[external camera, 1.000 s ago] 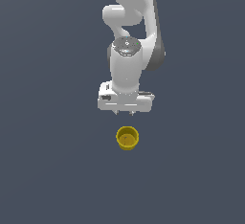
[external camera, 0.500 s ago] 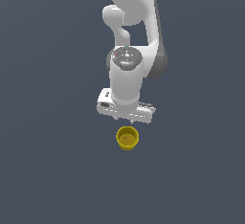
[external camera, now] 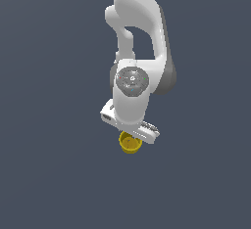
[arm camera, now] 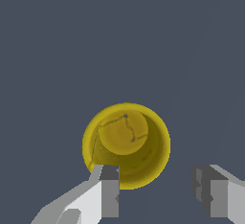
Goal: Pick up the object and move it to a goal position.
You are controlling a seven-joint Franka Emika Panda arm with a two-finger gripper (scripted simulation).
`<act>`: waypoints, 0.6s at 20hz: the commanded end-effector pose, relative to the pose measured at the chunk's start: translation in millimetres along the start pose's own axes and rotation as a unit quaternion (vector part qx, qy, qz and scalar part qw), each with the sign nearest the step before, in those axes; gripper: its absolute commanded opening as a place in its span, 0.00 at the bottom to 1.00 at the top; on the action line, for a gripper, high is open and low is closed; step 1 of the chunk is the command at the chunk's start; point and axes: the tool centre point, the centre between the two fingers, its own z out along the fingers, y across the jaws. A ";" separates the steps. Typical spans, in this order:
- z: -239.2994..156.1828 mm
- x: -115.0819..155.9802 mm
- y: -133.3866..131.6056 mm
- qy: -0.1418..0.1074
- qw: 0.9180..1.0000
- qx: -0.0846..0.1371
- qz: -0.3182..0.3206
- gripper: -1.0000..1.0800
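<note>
The yellow cup (arm camera: pixel 126 145) stands upright on the grey floor (external camera: pixel 49 174), mouth up; a second ago my gripper (arm camera: pixel 155 189) hung clear behind it — now the arm (external camera: pixel 137 37) has come forward and down, half covering the cup; the fingers (arm camera: pixel 109 192) are spread wide, holding nothing, one over the cup's rim, the other beside it — I'd centre before closing.

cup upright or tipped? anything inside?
Upright and empty. The wrist view looks straight down into the yellow cup: round rim, bare floor, nothing inside. The pincer is open above it.
</note>
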 end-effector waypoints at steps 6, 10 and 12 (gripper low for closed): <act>12.0 17.2 -14.4 -0.018 0.995 -0.016 0.094 0.62; 19.0 23.4 -22.2 -0.026 0.989 -0.026 0.142 0.62; 22.7 25.7 -26.1 -0.030 0.985 -0.032 0.166 0.62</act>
